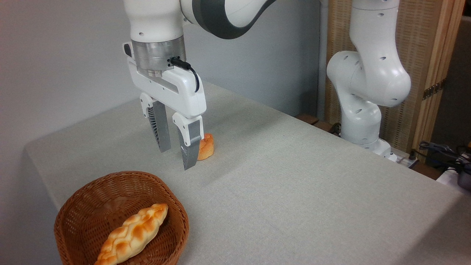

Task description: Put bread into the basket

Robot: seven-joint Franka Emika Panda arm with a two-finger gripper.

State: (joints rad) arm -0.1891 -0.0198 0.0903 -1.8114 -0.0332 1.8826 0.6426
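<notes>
**Approaching the bread: pre-grasp stage of the transfer**

Spanning most of the view, the grey bench [294, 184] carries all the objects. The white arm [368, 73] rises from its base at about 3 o'clock and reaches across the top of the frame to the tool. The basket [73, 206], a brown woven bowl, sits at about 7 o'clock near the bench's front corner and holds a long braided loaf [134, 233] lying diagonally inside it. The tool [176, 158] hangs fingers-down left of centre, released, with a clear gap between its two grey fingers and nothing in that gap. The bread [206, 146], a small golden-orange piece, lies on the bench just beside the tool's right-hand finger, at about 3 o'clock from it, partly hidden behind that finger; whether finger and bread touch cannot be told.

The step in hand appears to be alignment for the grasp: the bread is outside the fingers, not between them. The next move probably calls for shifting the tool toward 3 o'clock until the fingers straddle the bread, descending, closing, then carrying it toward 7 o'clock to the basket.
</notes>
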